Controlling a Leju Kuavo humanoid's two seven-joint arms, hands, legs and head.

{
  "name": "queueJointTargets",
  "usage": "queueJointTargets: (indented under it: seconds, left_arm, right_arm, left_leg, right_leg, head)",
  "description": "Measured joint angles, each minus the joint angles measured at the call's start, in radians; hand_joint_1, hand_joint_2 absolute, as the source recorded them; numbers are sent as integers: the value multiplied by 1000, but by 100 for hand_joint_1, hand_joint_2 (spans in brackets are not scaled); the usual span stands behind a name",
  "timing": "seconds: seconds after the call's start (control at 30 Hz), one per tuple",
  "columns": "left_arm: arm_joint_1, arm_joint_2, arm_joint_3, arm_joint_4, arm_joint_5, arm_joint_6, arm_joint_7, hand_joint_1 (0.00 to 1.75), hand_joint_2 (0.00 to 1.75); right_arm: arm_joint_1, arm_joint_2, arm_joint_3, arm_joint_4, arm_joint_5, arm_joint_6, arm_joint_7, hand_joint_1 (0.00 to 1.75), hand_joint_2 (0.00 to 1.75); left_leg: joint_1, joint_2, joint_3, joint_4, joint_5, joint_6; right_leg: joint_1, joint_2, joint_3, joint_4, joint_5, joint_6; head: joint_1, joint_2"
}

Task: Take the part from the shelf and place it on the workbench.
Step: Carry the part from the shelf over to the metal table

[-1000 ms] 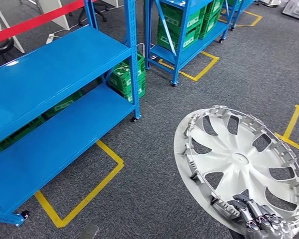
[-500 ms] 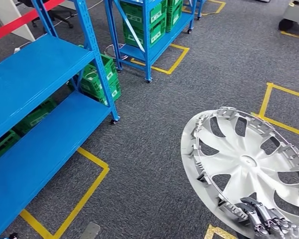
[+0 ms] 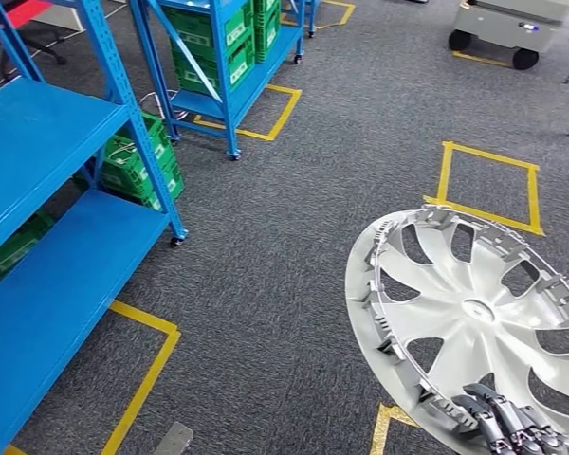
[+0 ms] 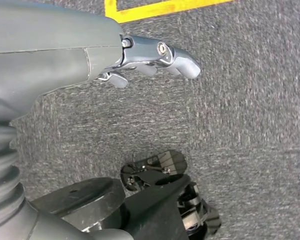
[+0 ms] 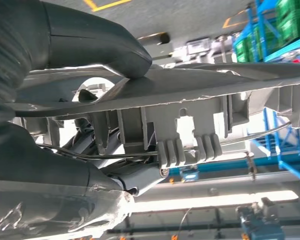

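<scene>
The right hand gripped the near rim of the wheel cover, fingers curled over the inner, ribbed face. In the right wrist view the thumb pressed on one face of the wheel cover and the fingers closed against the clip ring on the other face. The wheel cover was held tilted above the grey carpet, inner side toward the head camera, clear of the shelving.

The left hand hung over the carpet with nothing in it; its fingers were extended and slightly apart.

A yellow tape corner lay on the carpet just beneath the near edge of the wheel cover. To the left stood a blue shelf rack with bare lower and upper decks, bordered by a yellow floor line. Green crates sat behind its upright. Farther off, a yellow floor square lay beyond the wheel cover. A second blue rack carried green crates. At the far right stood a white wheeled unit.
</scene>
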Motion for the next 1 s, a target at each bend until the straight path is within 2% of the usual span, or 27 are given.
queueJointTargets:
  seconds: [0.03, 0.07, 0.1, 0.17, 0.2, 0.23, 0.3, 0.33, 0.37, 0.4, 0.47, 0.5, 0.53, 0.57, 0.6, 0.63, 0.67, 0.7, 0.73, 0.77, 0.8, 0.83, 0.87, 0.9, 0.97, 1.0]
  left_arm:
    - [0, 1, 0, 0, 0, -2, 0, 0, 175]
    - [0, 1, 0, 0, 0, -4, 0, 0, 175]
    - [-1, 1, 0, 0, 0, -6, 0, 0, 175]
    - [-2, 1, 0, 0, 2, -8, 0, 0, 175]
    - [-2, 1, 0, 0, 3, -8, 0, 0, 175]
    - [-2, 1, 0, 0, 5, -8, 0, 0, 175]
    - [-3, 0, 0, 0, 8, -8, 0, 0, 175]
    - [-4, -1, 0, 0, 8, -8, 0, 0, 175]
    - [-4, -2, 0, 0, 8, -8, 1, 0, 175]
    - [-4, -3, 0, 0, 8, -8, 1, 0, 175]
    - [-3, -3, 0, 1, 6, -8, 1, 0, 175]
    - [-1, -3, 0, 1, 4, -8, 1, 0, 175]
    - [1, -2, 0, 1, 2, -7, 1, 0, 175]
    - [2, -2, 0, 1, -1, -6, 1, 0, 175]
    - [2, -1, -1, 1, -4, -6, 1, 0, 175]
    - [2, 0, -1, 1, -6, -5, 1, 0, 175]
    - [2, -1, -1, 1, -9, -5, 1, 0, 175]
    - [2, -1, -2, 2, -11, -5, 0, 0, 175]
    - [1, -2, -2, 2, -12, -5, 0, 0, 175]
    - [1, -3, -2, 3, -13, -5, 0, 0, 175]
    - [0, -3, -3, 3, -13, -5, 0, 0, 175]
    - [-1, -3, -3, 3, -13, -5, -1, 0, 175]
    - [-1, -3, -4, 3, -13, -5, -2, 0, 175]
    - [-2, -3, -4, 3, -14, -6, -5, 0, 175]
    - [0, -3, -6, 3, -17, -9, -10, 0, 175]
    - [1, -2, -6, 3, -20, -12, -11, 0, 175]
  right_arm:
    - [1, 5, -5, 0, 0, 0, -9, 175, 175]
    - [2, 10, -11, 0, 0, 0, -19, 175, 175]
    - [2, 15, -16, 0, 0, 1, -29, 175, 175]
    - [-3, 26, -28, 1, 0, 1, -59, 175, 175]
    - [-8, 33, -36, 3, 0, 2, -78, 175, 175]
    - [-14, 42, -43, 5, 0, 2, -102, 175, 175]
    - [-24, 64, -60, 10, 0, 2, -154, 175, 175]
    - [-28, 77, -69, 14, 0, 2, -182, 175, 175]
    - [-33, 92, -78, 18, 0, 1, -210, 175, 175]
    - [-40, 107, -87, 22, 0, 1, -238, 175, 175]
    - [-53, 143, -107, 34, 0, -2, -292, 175, 175]
    - [-57, 163, -119, 41, 0, -6, -320, 175, 175]
    - [-59, 184, -132, 48, 0, -12, -348, 175, 175]
    - [-59, 206, -146, 54, 0, -19, -379, 175, 175]
    - [-58, 230, -162, 60, 1, -27, -415, 175, 175]
    - [-57, 253, -179, 65, 1, -35, -449, 175, 175]
    - [-57, 275, -196, 70, 1, -43, -479, 175, 175]
    - [-57, 294, -212, 74, 2, -50, -501, 175, 175]
    - [-56, 309, -224, 76, 2, -56, -513, 175, 175]
    - [-54, 322, -235, 79, 2, -59, -520, 175, 175]
    - [-51, 335, -245, 81, 2, -61, -526, 175, 175]
    - [-47, 348, -255, 83, 2, -62, -535, 175, 175]
    - [-44, 361, -267, 85, 2, -62, -549, 175, 175]
    - [-43, 374, -279, 86, 1, -63, -568, 175, 175]
    - [-43, 400, -303, 87, 1, -64, -608, 175, 175]
    - [-43, 413, -314, 88, 2, -66, -626, 175, 175]
  left_leg:
    - [-1, 15, 0, 0, -1, 0]
    - [-2, 28, 1, 0, -2, 0]
    - [-2, 40, 2, 0, -3, -1]
    - [-5, 60, 7, 1, -8, -7]
    - [-7, 69, 9, 1, -10, -11]
    - [-9, 77, 9, 1, -11, -16]
    - [-9, 95, 10, -1, -11, -26]
    - [-7, 92, 9, 1, -15, -31]
    - [-5, 76, 3, 17, -29, -37]
    - [-4, 51, -14, 53, -54, -41]
    - [-2, 1, -78, 184, -119, -45]
    - [-2, -9, -111, 248, -142, -46]
    - [-2, -13, -132, 285, -145, -47]
    - [-1, -15, -136, 283, -127, -47]
    - [0, -20, -120, 242, -93, -48]
    - [4, -33, -92, 178, -51, -50]
    - [9, -57, -61, 109, -20, -54]
    - [14, -79, -38, 58, -2, -54]
    - [16, -95, -26, 30, 3, -52]
    - [16, -99, -23, 20, 0, -47]
    - [15, -89, -24, 22, 1, -39]
    - [15, -77, -24, 21, 2, -31]
    - [15, -65, -23, 20, 4, -24]
    - [14, -52, -23, 18, 5, -17]
    - [8, -25, -22, 18, 3, -8]
    - [5, -10, -22, 18, 2, -6]
  right_leg:
    - [0, -3, -7, 24, -4, 0]
    - [0, -6, 9, 6, 9, 0]
    - [0, -13, 44, -51, 36, -2]
    - [4, -50, 133, -196, 82, -8]
    - [7, -64, 160, -241, 93, -13]
    - [10, -70, 172, -262, 95, -19]
    - [15, -50, 167, -266, 99, -32]
    - [14, -40, 166, -270, 102, -38]
    - [12, -30, 166, -275, 106, -44]
    - [10, -19, 166, -279, 109, -50]
    - [7, 2, 164, -281, 113, -56]
    - [7, 14, 162, -281, 113, -57]
    - [6, 27, 162, -281, 113, -57]
    - [5, 41, 162, -281, 114, -56]
    - [3, 55, 162, -280, 114, -55]
    - [1, 69, 162, -278, 115, -51]
    - [0, 82, 159, -273, 114, -46]
    - [0, 95, 154, -267, 113, -41]
    - [0, 106, 148, -263, 114, -35]
    - [-1, 117, 142, -262, 116, -29]
    - [-3, 128, 136, -264, 119, -23]
    - [-4, 128, 132, -263, 119, -18]
    - [-4, 111, 123, -250, 110, -14]
    - [-2, 83, 105, -218, 90, -11]
    - [1, 20, 46, -90, 24, -8]
    - [1, 6, 13, -21, -5, -7]
  head:
    - [0, 0]
    - [0, 0]
    - [0, 0]
    - [0, 0]
    - [-1, 0]
    - [-1, 0]
    - [-2, 0]
    - [-2, 0]
    - [-2, 0]
    - [-3, 0]
    - [-6, 0]
    - [-6, 0]
    - [-6, 0]
    - [-7, 0]
    - [-7, 0]
    - [-7, 0]
    - [-8, 0]
    - [-9, 0]
    - [-10, 0]
    - [-11, 0]
    - [-11, 0]
    - [-11, 0]
    - [-7, 0]
    - [-3, 0]
    - [5, 0]
    - [6, 0]
